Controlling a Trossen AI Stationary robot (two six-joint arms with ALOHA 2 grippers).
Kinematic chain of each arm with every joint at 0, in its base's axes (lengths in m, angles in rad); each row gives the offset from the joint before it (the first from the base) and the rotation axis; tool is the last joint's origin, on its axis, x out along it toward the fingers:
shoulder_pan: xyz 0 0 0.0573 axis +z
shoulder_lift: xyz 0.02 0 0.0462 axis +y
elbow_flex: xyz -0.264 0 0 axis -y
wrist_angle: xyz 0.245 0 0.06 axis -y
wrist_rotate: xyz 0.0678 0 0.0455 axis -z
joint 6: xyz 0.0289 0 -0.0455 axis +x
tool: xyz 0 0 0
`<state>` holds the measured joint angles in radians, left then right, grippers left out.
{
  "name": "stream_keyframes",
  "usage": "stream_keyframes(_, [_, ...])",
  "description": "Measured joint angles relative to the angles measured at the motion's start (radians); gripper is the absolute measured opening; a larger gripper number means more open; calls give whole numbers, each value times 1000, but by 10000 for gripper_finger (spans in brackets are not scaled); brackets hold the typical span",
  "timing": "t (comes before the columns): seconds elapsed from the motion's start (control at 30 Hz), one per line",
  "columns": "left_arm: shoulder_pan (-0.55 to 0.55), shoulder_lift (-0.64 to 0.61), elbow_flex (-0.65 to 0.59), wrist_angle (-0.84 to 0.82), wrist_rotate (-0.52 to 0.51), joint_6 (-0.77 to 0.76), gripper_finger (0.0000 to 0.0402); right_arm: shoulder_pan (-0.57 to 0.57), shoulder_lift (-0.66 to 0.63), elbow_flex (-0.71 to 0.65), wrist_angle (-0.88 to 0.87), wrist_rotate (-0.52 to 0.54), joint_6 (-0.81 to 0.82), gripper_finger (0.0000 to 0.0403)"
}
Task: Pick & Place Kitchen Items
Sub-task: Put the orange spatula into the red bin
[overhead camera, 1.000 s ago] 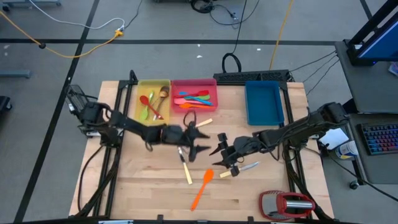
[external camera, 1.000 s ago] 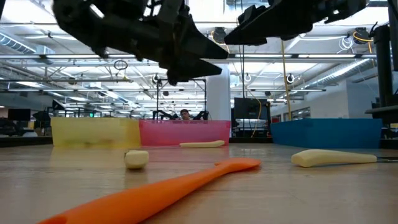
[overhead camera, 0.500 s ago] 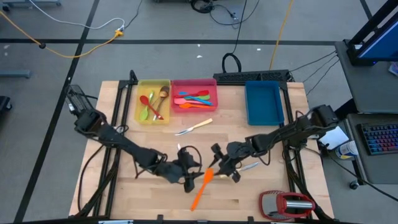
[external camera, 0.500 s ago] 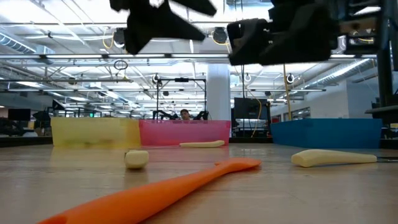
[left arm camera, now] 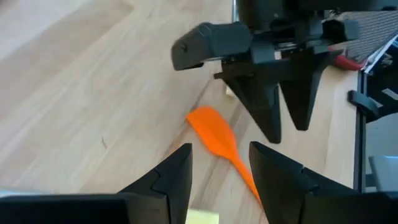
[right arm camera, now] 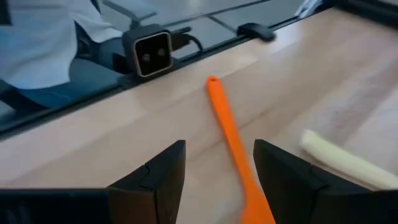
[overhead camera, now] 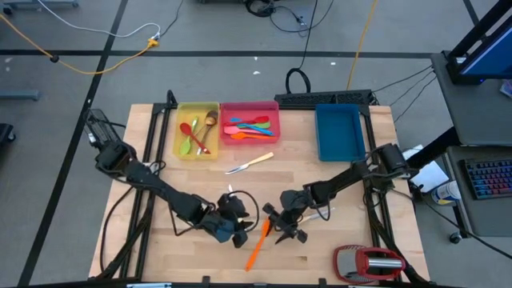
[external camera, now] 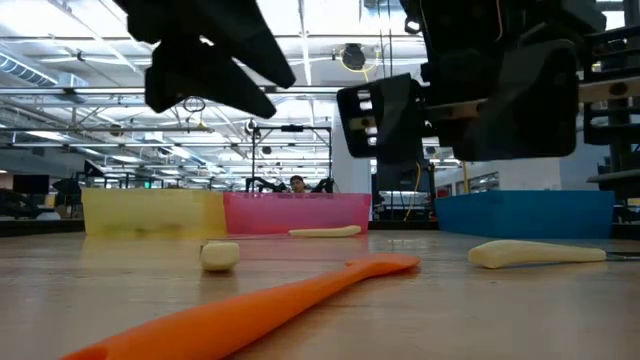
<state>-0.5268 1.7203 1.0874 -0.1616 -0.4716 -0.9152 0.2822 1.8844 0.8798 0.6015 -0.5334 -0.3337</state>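
Note:
An orange spatula [overhead camera: 258, 242] lies flat on the table near its near edge, its blade toward the far side. My left gripper [overhead camera: 237, 228] hovers open just left of the blade; in its wrist view [left arm camera: 217, 171] the blade [left arm camera: 211, 129] shows ahead between the fingers. My right gripper [overhead camera: 282, 230] hovers open just right of it, and its fingers [right arm camera: 221, 177] stand on either side of the orange handle [right arm camera: 231, 137] without touching. A cream-handled knife [overhead camera: 249, 164] lies below the trays. Another cream handle [right arm camera: 333, 158] rests beside the spatula.
A yellow tray [overhead camera: 179, 128] with spoons, a pink tray [overhead camera: 274, 116] with spatulas and a blue tray [overhead camera: 340, 148] stand along the far edge. A red-and-silver gadget [overhead camera: 368, 262] sits at the near right corner. A cream handle end [external camera: 219, 255] and a knife [external camera: 530, 253] lie behind the spatula.
My left gripper has swung from just below the trays toward the near edge and come down beside the spatula's blade. My right gripper has moved toward the near edge, over the spatula. The spatula and knives have stayed put.

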Motion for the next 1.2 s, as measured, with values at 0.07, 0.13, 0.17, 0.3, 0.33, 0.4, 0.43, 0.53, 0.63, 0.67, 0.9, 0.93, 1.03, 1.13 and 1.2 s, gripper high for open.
stream_keyframes(0.07, [-4,0,0,-21,0,-30,161,3,26,18,1,-22,3,187])
stream_keyframes(0.13, [-4,0,0,-19,-3,-46,161,7,47,38,0,-18,0,187])
stream_keyframes(0.17, [-4,0,0,-15,-5,-49,161,7,59,53,-2,-20,1,187])
stream_keyframes(0.3, [-2,0,0,1,7,-48,161,13,102,117,-16,-18,7,187])
stream_keyframes(0.33, [-3,0,0,1,10,-49,161,14,108,133,-20,-14,7,187])
stream_keyframes(0.4, [-4,0,0,0,17,-57,161,18,114,158,-45,-13,12,187])
stream_keyframes(0.43, [-4,0,0,-1,20,-57,161,21,115,168,-65,-4,14,187])
stream_keyframes(0.53, [-4,0,0,-5,32,-71,161,45,117,192,-122,73,-4,187])
stream_keyframes(0.63, [-3,0,0,-5,58,-141,161,70,116,209,-164,163,-32,187])
stream_keyframes(0.67, [-3,0,0,-5,67,-157,161,77,116,210,-168,193,-31,187])
stream_keyframes(0.9, [-5,0,0,-7,96,-161,161,80,116,210,-209,217,31,187])
stream_keyframes(0.93, [-5,0,0,-6,96,-161,161,79,116,210,-228,218,32,187])
stream_keyframes(1.03, [-5,0,0,-3,96,-157,161,76,128,210,-256,218,35,187])
stream_keyframes(1.13, [-5,0,0,-3,97,-157,161,71,159,209,-249,217,59,187])
stream_keyframes(1.2, [-5,0,0,-4,97,-152,161,64,189,212,-216,212,66,187])
